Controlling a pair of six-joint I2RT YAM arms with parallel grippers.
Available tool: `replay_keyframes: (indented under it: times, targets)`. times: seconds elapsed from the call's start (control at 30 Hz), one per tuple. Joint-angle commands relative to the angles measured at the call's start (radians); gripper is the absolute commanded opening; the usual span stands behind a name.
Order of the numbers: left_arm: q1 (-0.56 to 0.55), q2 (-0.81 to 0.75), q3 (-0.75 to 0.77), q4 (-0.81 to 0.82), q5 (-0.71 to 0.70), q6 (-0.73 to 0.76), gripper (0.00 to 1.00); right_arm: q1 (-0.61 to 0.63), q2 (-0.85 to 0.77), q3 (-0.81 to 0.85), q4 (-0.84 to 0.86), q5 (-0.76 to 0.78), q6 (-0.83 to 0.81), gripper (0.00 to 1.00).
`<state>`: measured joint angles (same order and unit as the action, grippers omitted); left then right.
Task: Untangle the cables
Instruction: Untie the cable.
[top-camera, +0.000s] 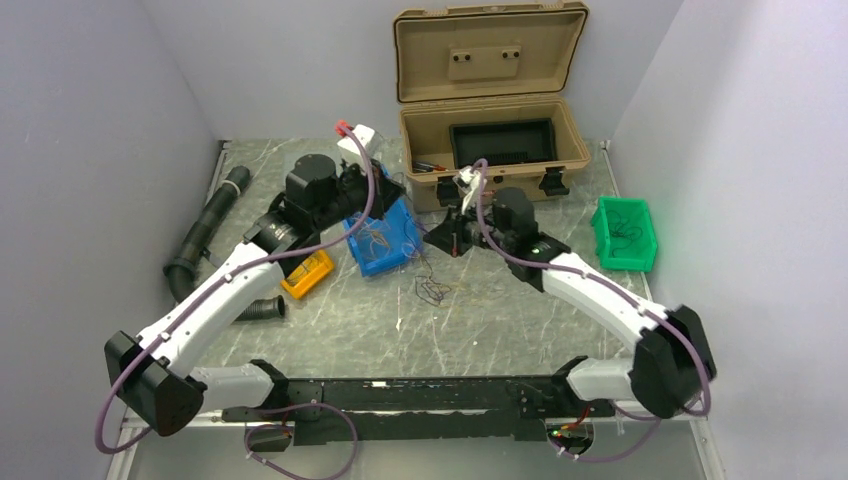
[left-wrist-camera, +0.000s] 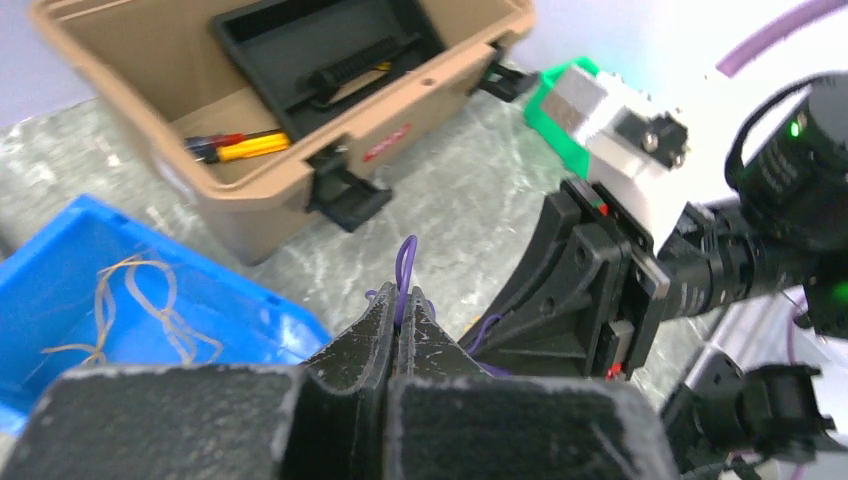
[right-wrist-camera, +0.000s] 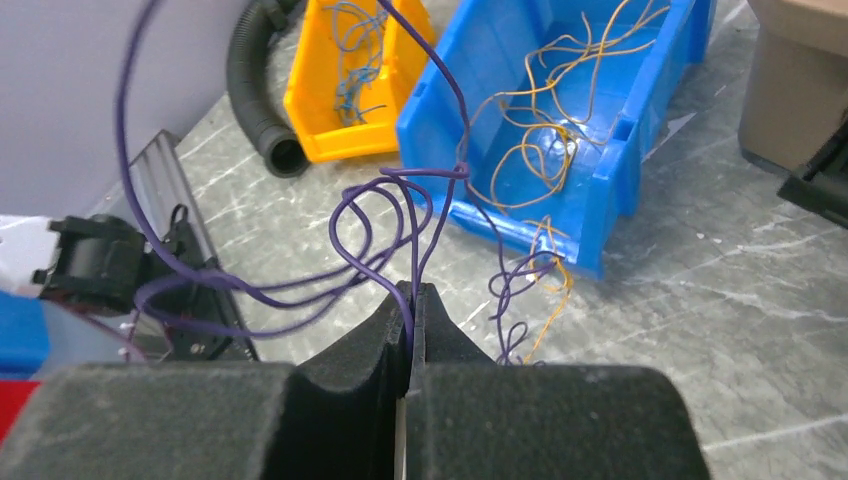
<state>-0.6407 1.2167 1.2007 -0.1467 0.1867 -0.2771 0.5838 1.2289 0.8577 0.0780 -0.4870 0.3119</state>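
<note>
Purple wire is pinched in both the left end effector and the right end effector, each clamped shut on it beside the blue bin, probably to stretch it free; the remaining cables lie tangled on the bench before that bin.

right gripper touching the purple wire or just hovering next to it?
Touching. The right wrist view shows the purple wire running down into the shut right gripper, pinched at its tip.
</note>
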Motion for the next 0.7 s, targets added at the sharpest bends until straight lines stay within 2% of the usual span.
replay_keyframes:
  times: [0.0,0.07,0.1,0.13,0.17,0.2,0.23,0.37,0.5,0.67]
  targets:
    - [0.108,0.044,0.046,-0.023,-0.004,-0.031,0.00,0.030,0.142,0.111,0.154,0.033,-0.026,0.04]
    - [0.152,0.079,0.051,-0.028,-0.003,-0.028,0.00,0.041,0.227,0.160,0.180,0.038,-0.013,0.04]
    - [0.173,0.103,0.053,-0.026,0.003,-0.027,0.00,0.044,0.269,0.189,0.184,0.028,-0.008,0.11]
    - [0.191,0.121,0.058,-0.030,0.008,-0.027,0.00,0.048,0.312,0.220,0.178,0.012,-0.006,0.26]
    - [0.212,0.140,0.066,-0.038,0.015,-0.026,0.00,0.052,0.346,0.254,0.161,-0.003,-0.007,0.52]
    - [0.226,0.156,0.072,-0.044,0.020,-0.025,0.00,0.055,0.372,0.276,0.139,0.009,-0.004,0.72]
    - [0.238,0.170,0.076,-0.046,0.024,-0.027,0.00,0.056,0.383,0.281,0.122,0.029,0.005,0.78]
    - [0.272,0.201,0.070,-0.033,0.056,-0.038,0.00,0.051,0.295,0.164,0.120,0.128,0.010,0.85]
    - [0.281,0.217,0.071,-0.021,0.066,-0.045,0.00,0.048,0.160,0.015,0.071,0.168,-0.033,0.99]
    - [0.286,0.235,0.079,-0.028,0.050,-0.036,0.00,0.045,0.052,-0.130,0.017,0.201,-0.068,1.00]
